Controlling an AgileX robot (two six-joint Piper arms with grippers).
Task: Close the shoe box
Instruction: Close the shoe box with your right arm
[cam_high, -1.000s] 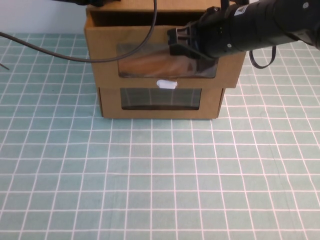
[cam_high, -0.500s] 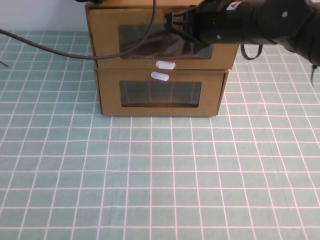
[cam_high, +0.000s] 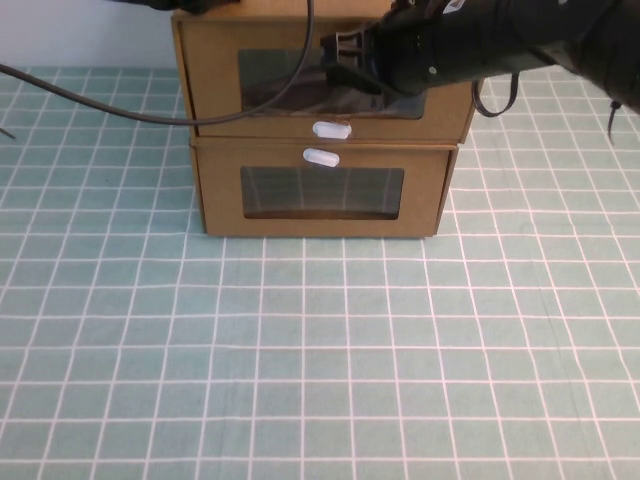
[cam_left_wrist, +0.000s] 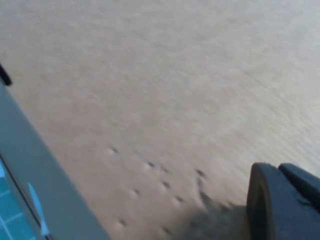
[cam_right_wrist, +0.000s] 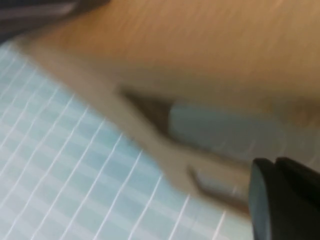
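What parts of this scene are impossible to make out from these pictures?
- Inside the upper shoe box: in the high view, the right end effector covers its window.
- Right end effector's opening: only a dark edge shows in the blurred right wrist view.
- Left end effector: cut off in the left wrist view, only its tip in the high view.
- Lower box contents: window too dim.

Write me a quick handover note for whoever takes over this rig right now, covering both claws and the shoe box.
Right claw: against the front window of the shoe box, the upper of two stacked boxes; finger state unclear.
Left claw: close over plain cardboard, at the stack's back left by the high view; finger state unclear.
Done: the drawer front looks about level with the lower box.
Left: confirm it is fully seated, then back the right arm away.
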